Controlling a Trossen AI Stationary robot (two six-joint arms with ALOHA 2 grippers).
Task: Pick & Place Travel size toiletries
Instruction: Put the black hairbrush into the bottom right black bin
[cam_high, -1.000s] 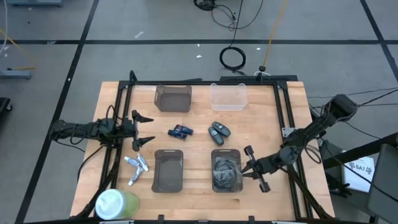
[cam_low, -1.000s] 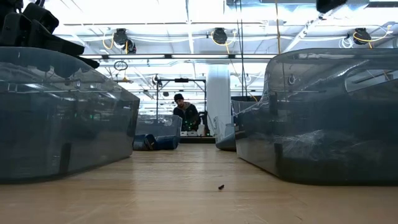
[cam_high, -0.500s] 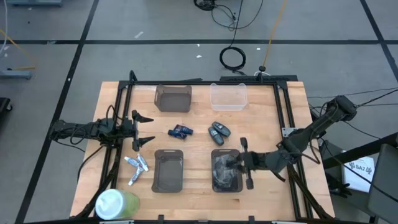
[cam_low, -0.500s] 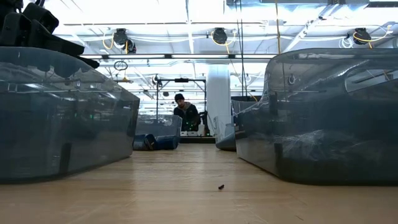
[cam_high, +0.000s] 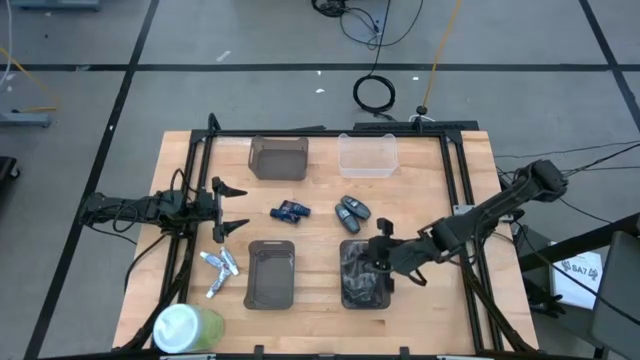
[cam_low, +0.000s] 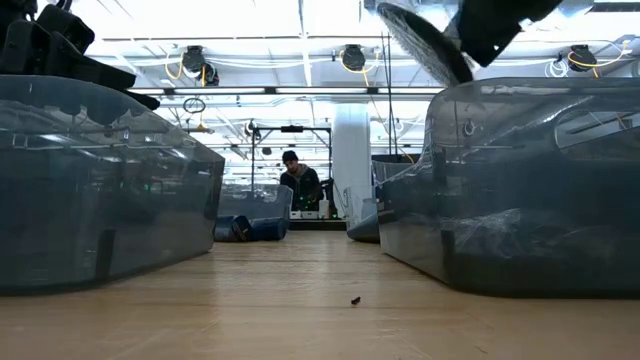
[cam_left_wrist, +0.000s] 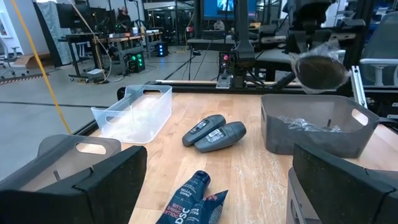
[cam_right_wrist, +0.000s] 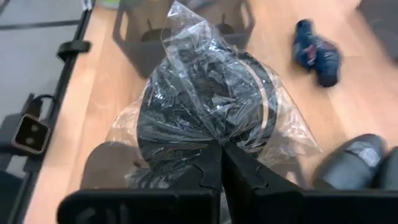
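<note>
The travel size toiletries, small white tubes, lie flat on the table near its left front. My left gripper stands open just beyond them, toward the far edge, and touches nothing. My right gripper is over the right dark tray, shut on a clear plastic bag with a dark round thing inside. The left wrist view shows this bag hanging above the grey tray. In the low view the bag shows at the top. My right gripper pinches the gathered film of the clear bag at its edge between its two fingers. The fingers slant down from the table's right side. The bag with its dark round content sticks out beyond the fingertips, clear of the tray below.
Two blue tubes and two grey oval fobs lie mid-table. A second dark tray stands at the front, with a dark bin and a clear bin at the back. A green-white jar sits at the front left.
My right gripper has gone toward the table's left edge and come down over the right dark tray. It has tipped from pointing nearly level to a steeper slant. The bagged dark thing has come down with it and now shows at the top of the low view.
</note>
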